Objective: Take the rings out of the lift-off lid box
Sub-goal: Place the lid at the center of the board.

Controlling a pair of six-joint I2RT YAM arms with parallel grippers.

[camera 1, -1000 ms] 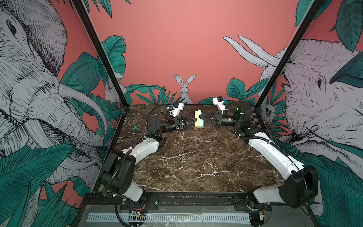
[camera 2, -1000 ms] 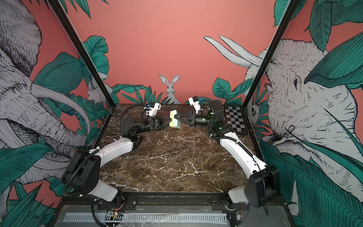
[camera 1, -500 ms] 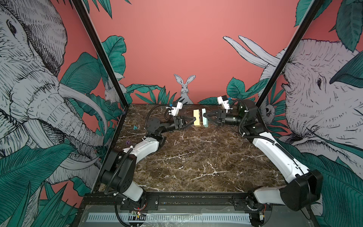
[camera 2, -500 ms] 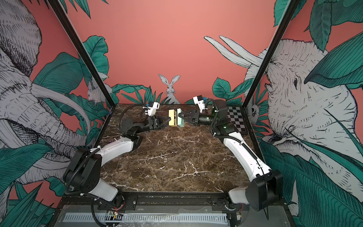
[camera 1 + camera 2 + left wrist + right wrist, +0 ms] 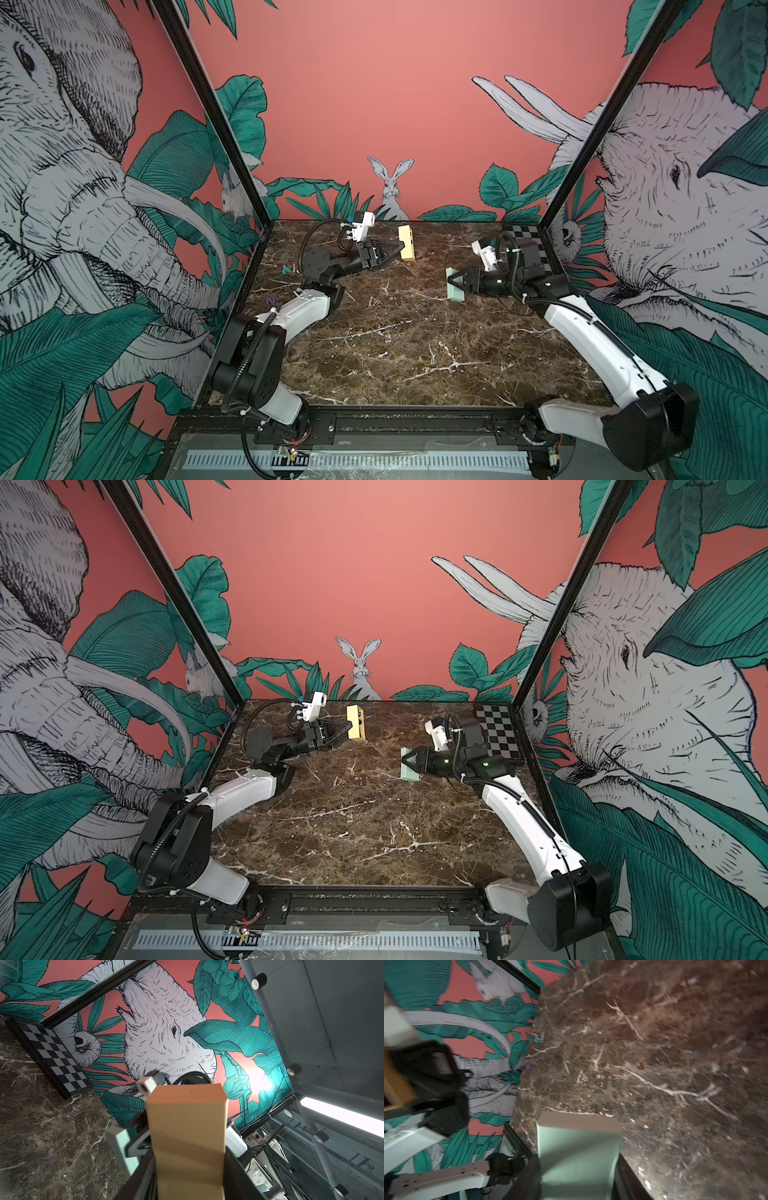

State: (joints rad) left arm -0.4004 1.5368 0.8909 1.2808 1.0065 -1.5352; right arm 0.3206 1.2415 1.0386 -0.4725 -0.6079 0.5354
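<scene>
The lift-off lid box is in two parts, held apart above the table. My left gripper is shut on the cream-yellow base, which stands on edge in the air near the back wall. My right gripper is shut on the mint-green lid, lower and to the right, well above the marble. In the left wrist view the base fills the jaws; in the right wrist view the lid does. Two tiny dark spots show on the base's open face, too small to tell whether they are the rings.
A black-and-white checkerboard lies at the back right corner, just behind my right wrist. A small teal bit and a small purple bit lie by the left wall. Printed walls close in the marble table on three sides.
One second ago both grippers held the closed box together at the back centre. The lid has come off: my right gripper carried it right and down, while the left kept the base in place.
</scene>
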